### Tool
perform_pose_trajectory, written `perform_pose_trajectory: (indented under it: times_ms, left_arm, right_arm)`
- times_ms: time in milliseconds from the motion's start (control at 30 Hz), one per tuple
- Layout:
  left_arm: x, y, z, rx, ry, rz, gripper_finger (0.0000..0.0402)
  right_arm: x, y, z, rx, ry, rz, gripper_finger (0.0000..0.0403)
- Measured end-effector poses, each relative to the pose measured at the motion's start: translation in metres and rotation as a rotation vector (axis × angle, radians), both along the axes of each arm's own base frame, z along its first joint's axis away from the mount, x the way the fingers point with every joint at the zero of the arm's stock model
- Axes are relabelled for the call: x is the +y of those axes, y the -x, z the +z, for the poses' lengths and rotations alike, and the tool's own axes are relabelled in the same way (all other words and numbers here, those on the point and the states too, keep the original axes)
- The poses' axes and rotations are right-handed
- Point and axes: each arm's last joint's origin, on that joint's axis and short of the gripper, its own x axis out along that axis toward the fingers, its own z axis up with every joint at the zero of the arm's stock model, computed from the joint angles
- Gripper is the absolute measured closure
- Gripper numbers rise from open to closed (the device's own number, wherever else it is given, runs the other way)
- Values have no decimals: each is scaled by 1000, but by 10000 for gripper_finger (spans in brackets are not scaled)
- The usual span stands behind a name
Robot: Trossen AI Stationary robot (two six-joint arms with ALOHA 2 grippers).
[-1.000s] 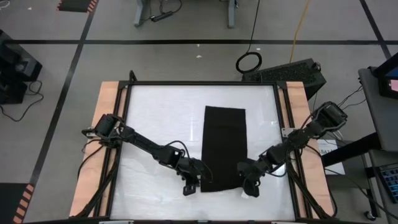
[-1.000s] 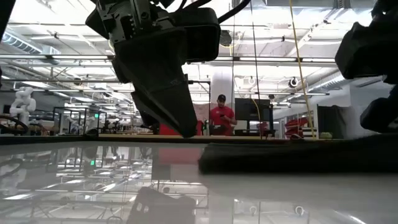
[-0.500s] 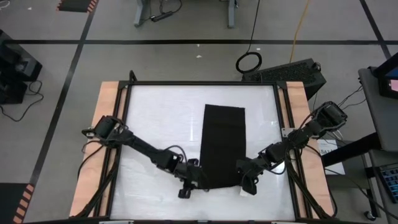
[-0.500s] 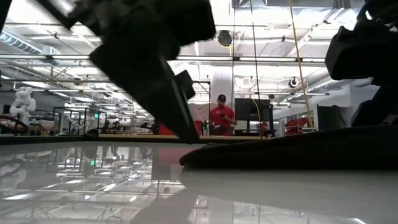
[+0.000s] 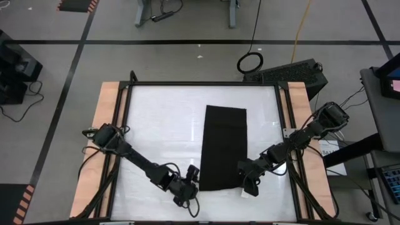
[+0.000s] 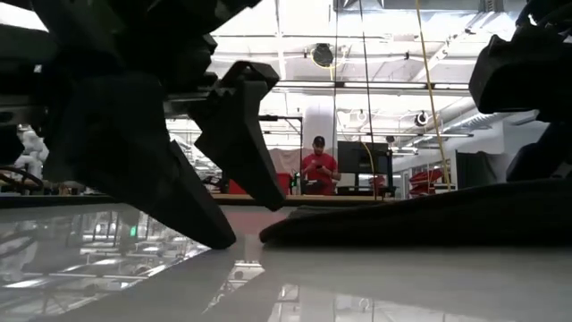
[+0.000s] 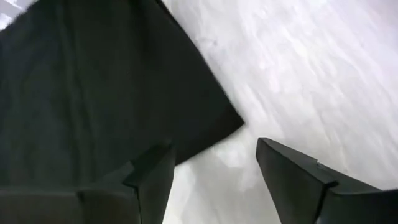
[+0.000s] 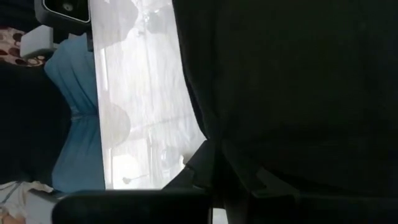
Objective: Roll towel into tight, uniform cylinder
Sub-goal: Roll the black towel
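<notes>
The towel [image 5: 222, 148] is matt black cloth, soft and unshiny, lying on a glossy white table top [image 5: 162, 131] smooth enough to mirror the room in the low view, flanked at three and nine o'clock by pale bare wood side boards [image 5: 103, 125].

The towel [image 5: 222, 148] is plain black on a glossy white table [image 5: 162, 125] with pale wooden side rails.
</notes>
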Motion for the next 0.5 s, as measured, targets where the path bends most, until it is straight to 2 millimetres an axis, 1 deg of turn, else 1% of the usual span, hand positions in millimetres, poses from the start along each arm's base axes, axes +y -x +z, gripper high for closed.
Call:
perform_pose_trajectory:
  times_ms: [133,233,300,500]
  left_arm:
    - [0,-4,-5,-23,5,13,177]
    - [2,-7,-6,-32,13,20,205]
    - [4,-9,-6,-37,17,25,233]
    - [11,-12,-7,-52,-28,76,339]
  right_arm:
    - [0,-1,0,-10,5,-10,397]
    - [0,-1,1,-12,2,-12,397]
    - [0,-1,1,-18,0,-15,397]
    - [1,-2,2,-32,-5,-17,397]
